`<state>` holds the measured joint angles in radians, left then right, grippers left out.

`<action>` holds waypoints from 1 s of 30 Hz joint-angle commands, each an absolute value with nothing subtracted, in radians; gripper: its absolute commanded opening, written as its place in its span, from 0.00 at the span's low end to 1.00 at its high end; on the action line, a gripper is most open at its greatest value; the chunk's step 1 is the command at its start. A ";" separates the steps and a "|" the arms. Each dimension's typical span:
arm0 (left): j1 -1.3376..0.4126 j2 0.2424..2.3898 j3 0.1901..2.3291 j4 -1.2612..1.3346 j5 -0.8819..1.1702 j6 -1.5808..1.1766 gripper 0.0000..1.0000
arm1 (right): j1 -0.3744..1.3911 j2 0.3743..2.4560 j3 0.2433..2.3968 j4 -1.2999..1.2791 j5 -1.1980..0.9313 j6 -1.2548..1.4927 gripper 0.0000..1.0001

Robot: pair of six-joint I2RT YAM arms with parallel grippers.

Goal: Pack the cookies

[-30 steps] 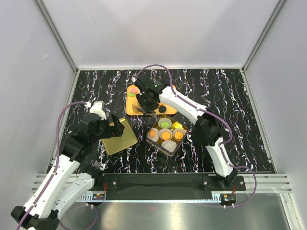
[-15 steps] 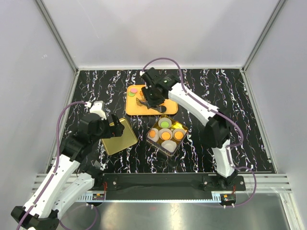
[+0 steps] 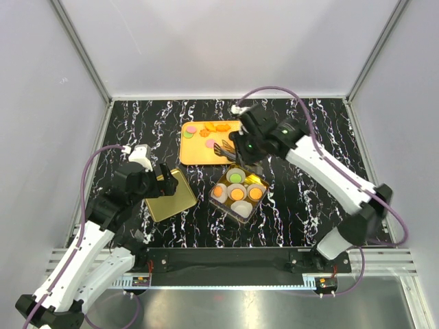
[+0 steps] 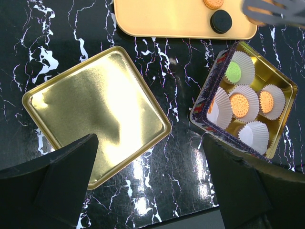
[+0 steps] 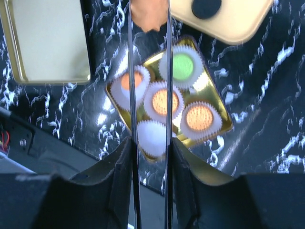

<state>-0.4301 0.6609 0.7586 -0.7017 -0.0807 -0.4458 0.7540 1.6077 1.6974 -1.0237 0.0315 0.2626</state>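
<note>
My right gripper (image 3: 241, 142) (image 5: 149, 143) is shut on metal tongs (image 5: 167, 71) (image 3: 223, 148). The tongs pinch an orange flower-shaped cookie (image 5: 148, 16) just above the gold tin's (image 3: 263, 182) (image 5: 217, 102) far edge. The tin holds paper cups with a green cookie (image 5: 183, 67) and orange cookies (image 5: 164, 101), plus one empty white cup (image 5: 151, 136). More cookies (image 3: 206, 133) and a black cookie (image 4: 221, 20) lie on the orange tray (image 3: 195, 156). My left gripper (image 3: 161, 181) (image 4: 150, 148) is open and empty above the gold lid (image 4: 95, 114).
The gold lid (image 3: 168, 195) lies flat, left of the tin, on the black marbled table. The tray (image 4: 167, 19) sits just beyond both. White walls with metal rails enclose the table on three sides.
My right arm has swung right and toward the tin, carrying the tongs off the tray's middle to its near edge. The left arm has not moved.
</note>
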 commanded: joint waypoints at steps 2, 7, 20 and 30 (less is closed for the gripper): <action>-0.434 0.641 0.755 -0.661 -0.092 -0.451 0.99 | 0.750 1.401 1.527 -1.054 0.003 0.317 0.40; -0.436 0.653 0.756 -0.660 -0.084 -0.449 0.99 | 0.752 1.275 1.427 -1.092 0.003 0.354 0.40; -0.436 0.663 0.755 -0.663 -0.091 -0.449 0.99 | 0.831 1.102 1.230 -1.144 -0.041 0.454 0.40; -0.436 0.666 0.755 -0.663 -0.091 -0.449 0.99 | 0.890 1.075 1.161 -1.134 -0.054 0.500 0.41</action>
